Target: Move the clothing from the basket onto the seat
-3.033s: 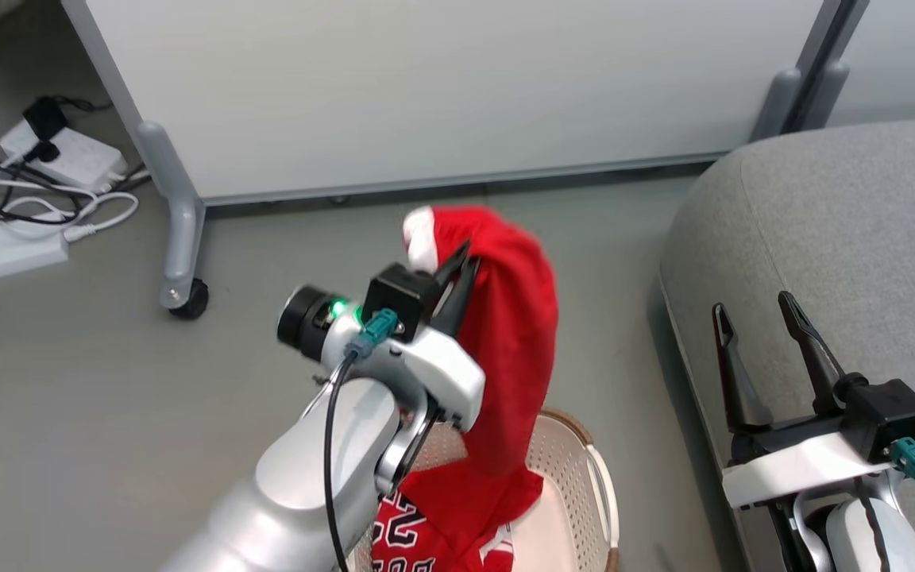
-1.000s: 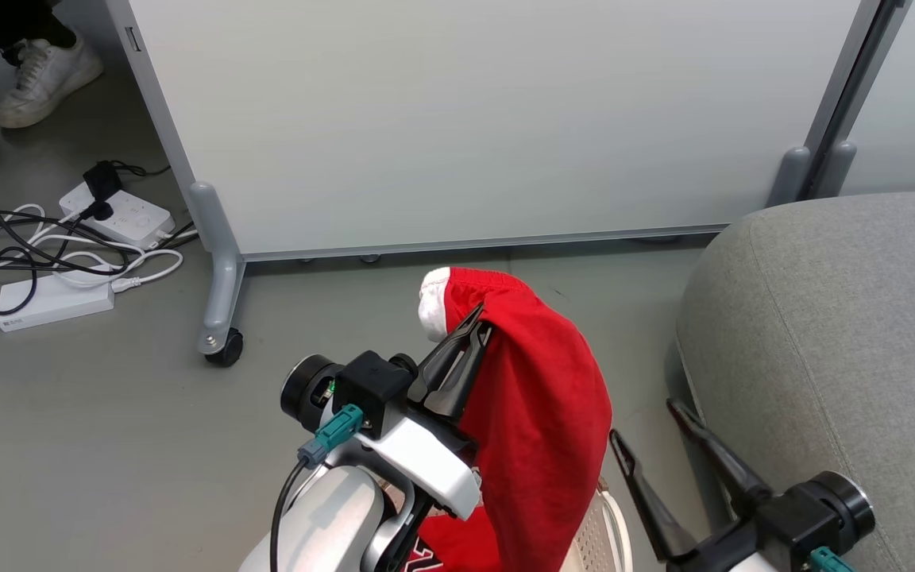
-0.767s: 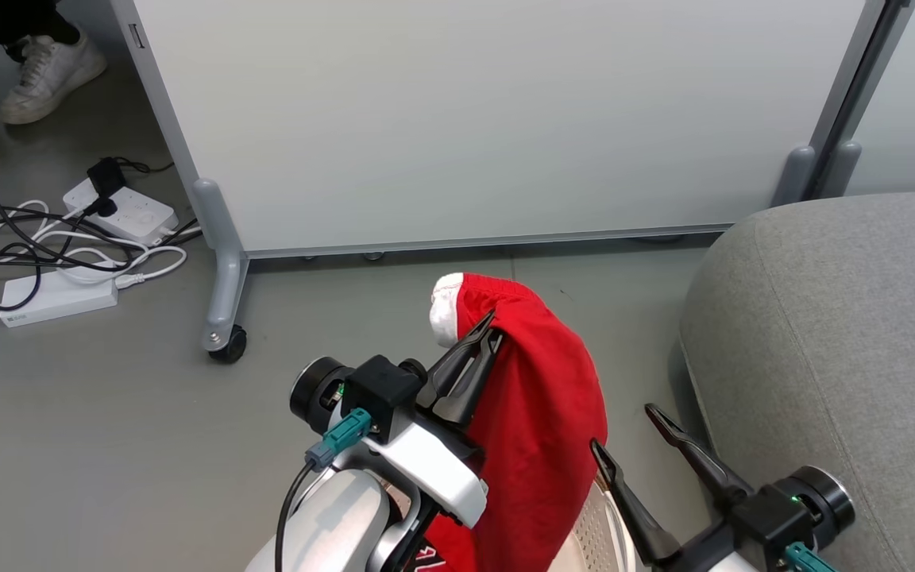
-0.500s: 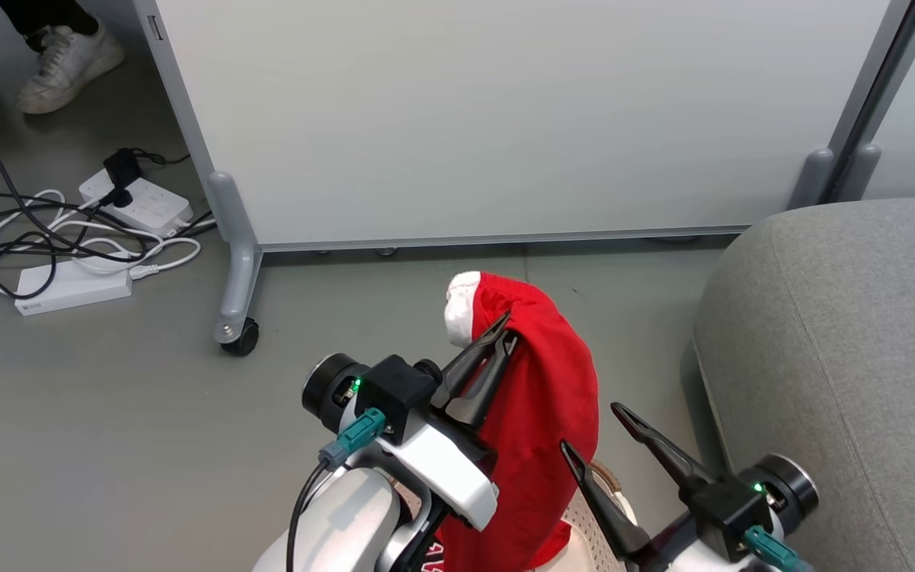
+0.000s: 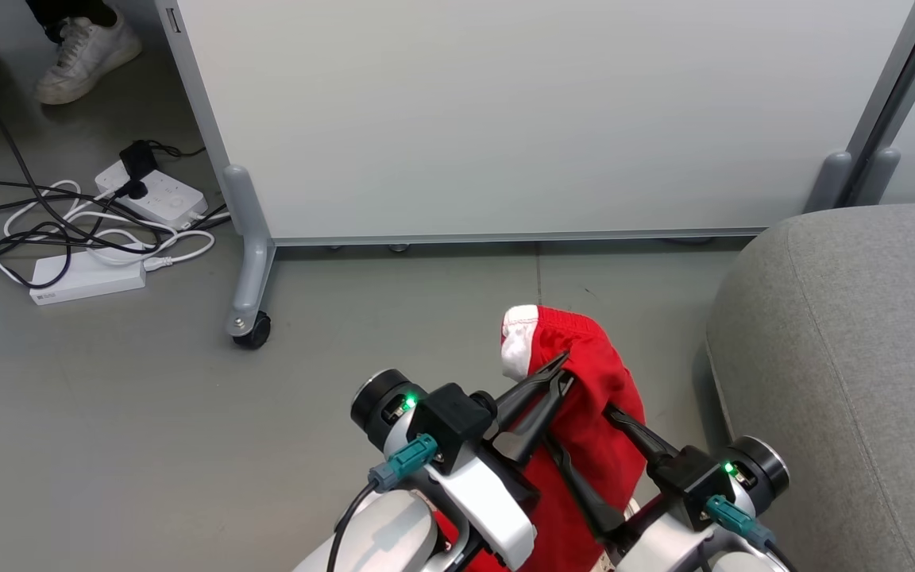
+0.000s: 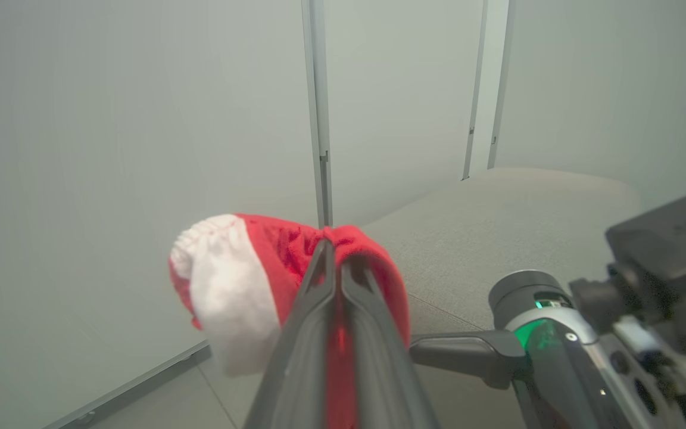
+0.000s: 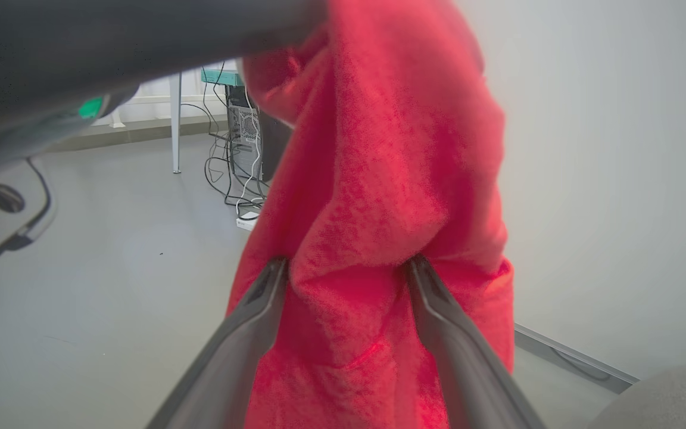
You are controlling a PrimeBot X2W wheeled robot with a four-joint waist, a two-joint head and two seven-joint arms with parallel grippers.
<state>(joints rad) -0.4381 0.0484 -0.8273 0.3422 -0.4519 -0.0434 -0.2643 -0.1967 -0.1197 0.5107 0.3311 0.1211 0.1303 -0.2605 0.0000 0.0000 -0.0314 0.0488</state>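
The plain red garment (image 5: 602,381) is held up in the air just to the left of the grey seat (image 5: 847,357) and is not touching it; none of it has yet been laid on the cushion. Its white trim (image 5: 518,349) is seen at the top of the bundle, on the side turned away from the seat, and the rest of the cloth hangs down from there.

The left hand (image 5: 562,368) is closed on the garment near its top. In the left wrist view its fingertips (image 6: 330,253) are pressed together with a fold of red cloth (image 6: 373,268) pinched between them, and the seat (image 6: 498,208) is seen beyond.

The right hand (image 5: 577,425) is placed between the left hand and the seat, lower on the hanging cloth. Its fingers (image 7: 259,310) are spread apart on either side of a bunch of the red fabric (image 7: 379,179), which bulges between them; no clamping is seen. A corner of the seat (image 7: 664,399) shows at the lower right of that view.

A pale panel on wheels (image 5: 505,119) stands beyond the seat, its castor (image 5: 251,330) well to the seat's left. Further left still, power strips and tangled cables (image 5: 88,274) lie on the floor (image 5: 108,413), and a person's white shoe (image 5: 84,52) is seen farthest from the seat.
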